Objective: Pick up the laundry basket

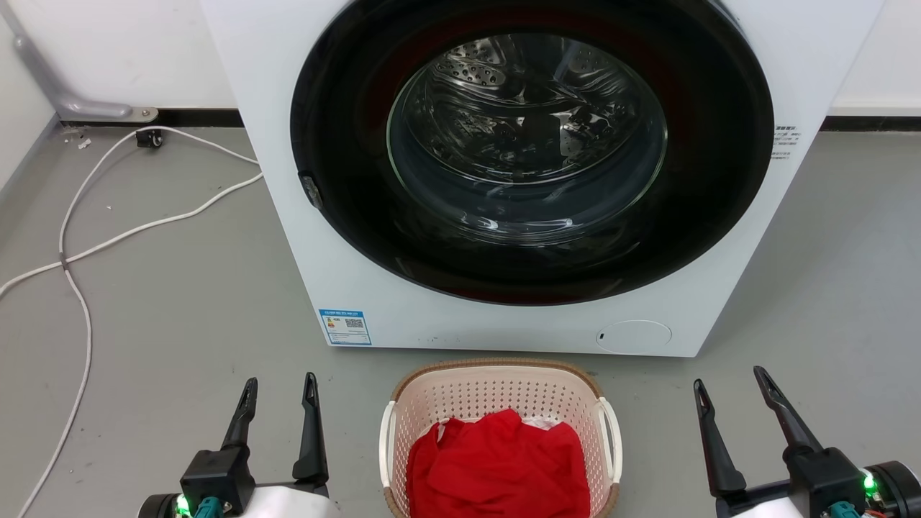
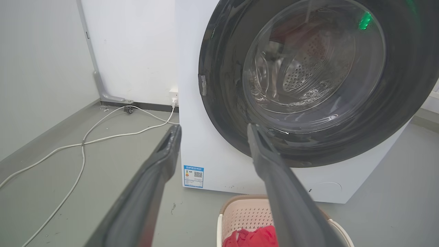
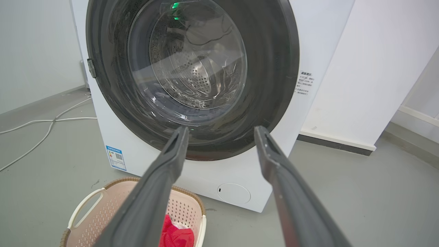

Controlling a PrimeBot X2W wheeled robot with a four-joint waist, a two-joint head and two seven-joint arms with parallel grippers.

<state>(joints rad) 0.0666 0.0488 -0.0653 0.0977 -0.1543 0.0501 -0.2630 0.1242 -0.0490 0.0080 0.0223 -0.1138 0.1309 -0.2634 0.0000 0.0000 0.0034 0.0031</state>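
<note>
Left gripper (image 1: pixel 280 379) fingers apart, low left | right gripper (image 1: pixel 728 378) spread wide too, low right | laundry basket (image 1: pixel 496 392) on the floor (image 1: pixel 180 302) between them — just before the washing machine (image 1: pixel 403 316), red cloth (image 1: pixel 496 460) inside

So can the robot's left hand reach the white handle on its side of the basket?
Probably yes. The left hand is open beside the laundry basket, and just grey floor lies between it and that white handle.
</note>
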